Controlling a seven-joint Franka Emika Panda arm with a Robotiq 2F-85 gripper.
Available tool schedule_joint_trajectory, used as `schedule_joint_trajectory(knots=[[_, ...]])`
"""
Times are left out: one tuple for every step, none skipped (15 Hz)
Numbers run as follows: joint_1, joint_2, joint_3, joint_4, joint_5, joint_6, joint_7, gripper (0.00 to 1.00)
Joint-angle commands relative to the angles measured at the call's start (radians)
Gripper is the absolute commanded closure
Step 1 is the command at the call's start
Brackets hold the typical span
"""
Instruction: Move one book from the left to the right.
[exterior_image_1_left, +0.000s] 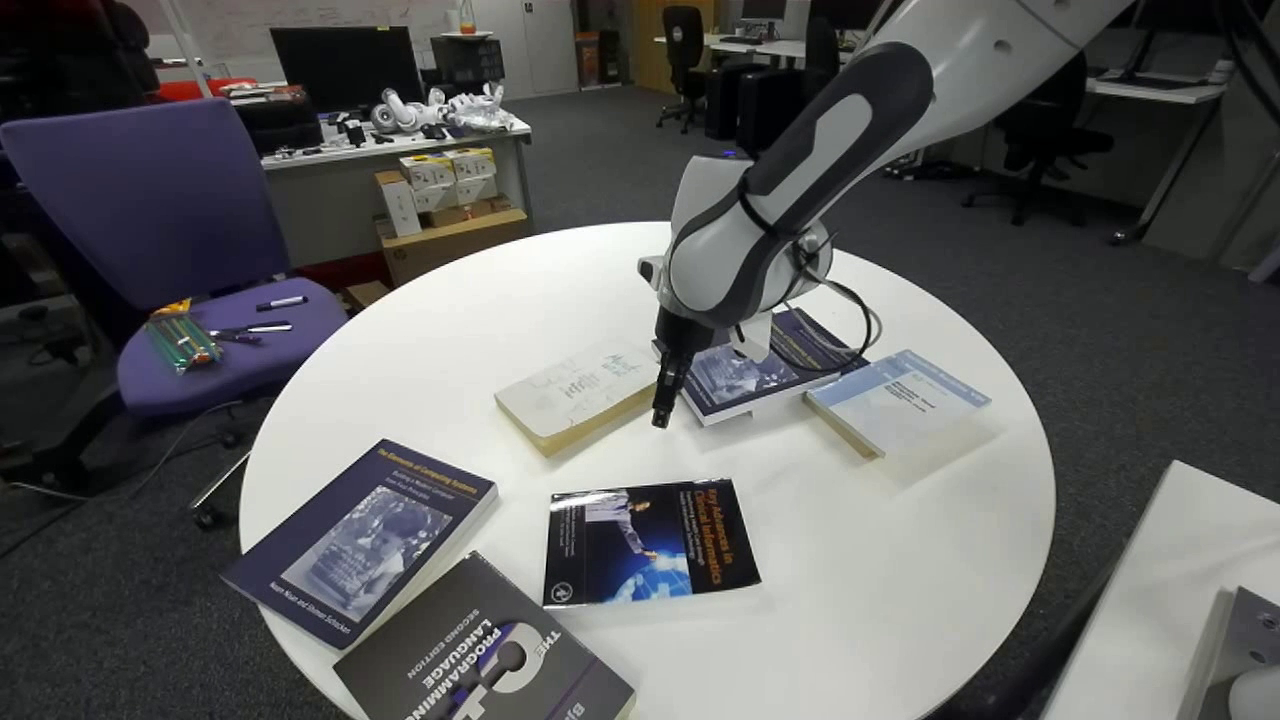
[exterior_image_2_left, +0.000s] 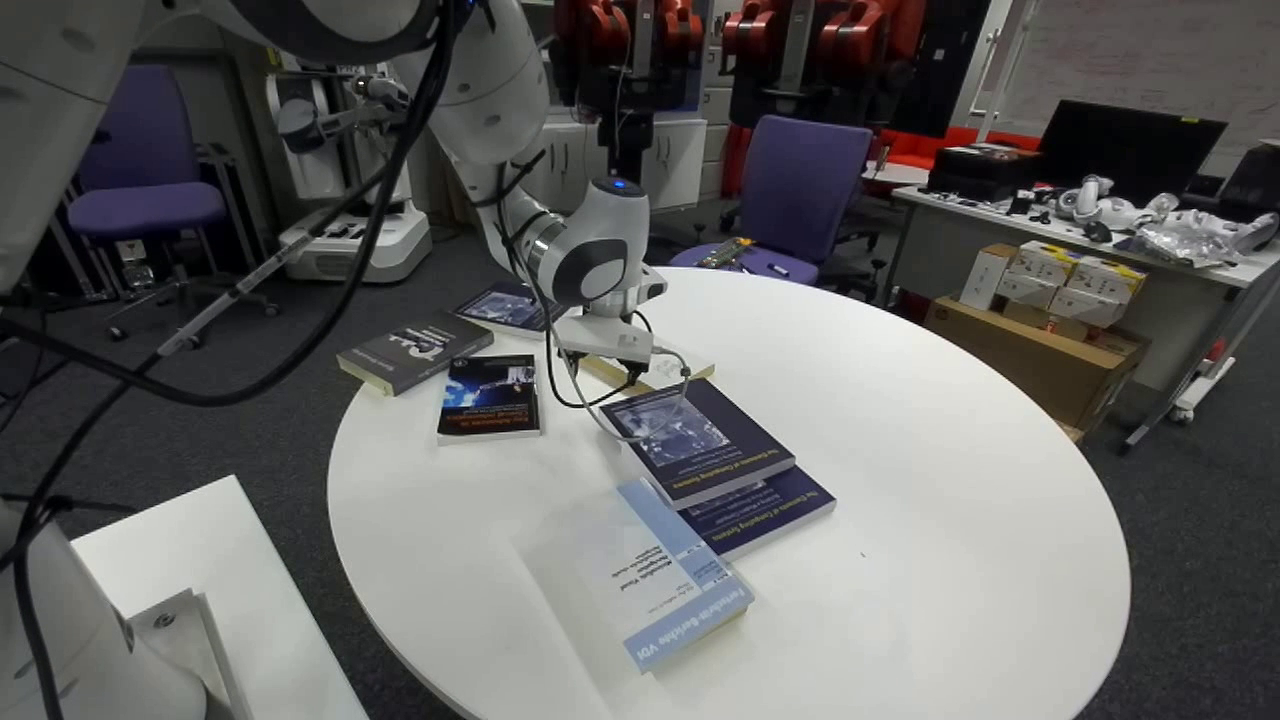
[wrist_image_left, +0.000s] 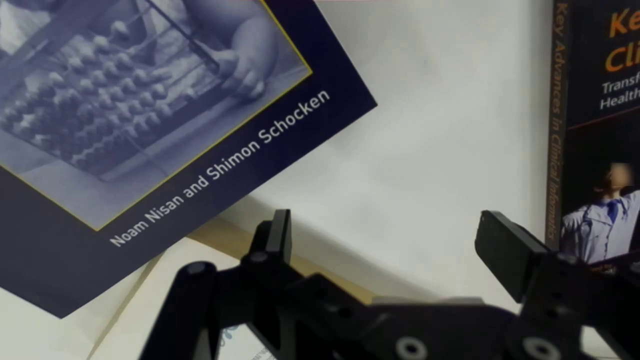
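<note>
My gripper (exterior_image_1_left: 662, 418) is open and empty, above the white table among the books. In the wrist view its fingers (wrist_image_left: 386, 220) stand apart over bare table and the edge of a worn cream book (exterior_image_1_left: 580, 390). A dark blue book (exterior_image_2_left: 700, 440) lies partly on another dark blue book (exterior_image_2_left: 765, 515), its corner overlapping the cream book in the wrist view (wrist_image_left: 200, 200). A light blue and white book (exterior_image_2_left: 655, 580) lies beside this stack. A black book (exterior_image_1_left: 650, 540), a grey book (exterior_image_1_left: 480, 640) and a third dark blue book (exterior_image_1_left: 360, 540) form another group.
The books lie on a round white table (exterior_image_1_left: 840, 620). A purple chair (exterior_image_1_left: 160, 200) with pens and scissors stands by its edge. The arm's base stands on a separate white table (exterior_image_2_left: 220, 590). Cables (exterior_image_2_left: 600, 400) hang from the wrist near the dark blue stack.
</note>
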Motion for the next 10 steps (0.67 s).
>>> schedule_joint_trajectory(knots=[[0.004, 0.006, -0.018, 0.018, -0.049, -0.042, -0.016, 0.0], [-0.009, 0.011, -0.008, 0.024, -0.051, -0.058, -0.033, 0.0], [-0.002, 0.012, -0.024, 0.029, -0.066, -0.067, -0.027, 0.0], [-0.012, 0.016, -0.021, 0.037, -0.066, -0.086, -0.036, 0.0], [-0.01, 0.016, -0.034, 0.042, -0.073, -0.098, -0.029, 0.0], [-0.018, 0.018, -0.032, 0.048, -0.067, -0.109, -0.036, 0.0], [-0.017, 0.016, -0.042, 0.052, -0.068, -0.113, -0.031, 0.0], [-0.018, 0.016, -0.048, 0.057, -0.067, -0.118, -0.031, 0.0], [-0.017, 0.016, -0.057, 0.062, -0.068, -0.12, -0.027, 0.0], [-0.017, 0.015, -0.063, 0.064, -0.068, -0.119, -0.025, 0.0]])
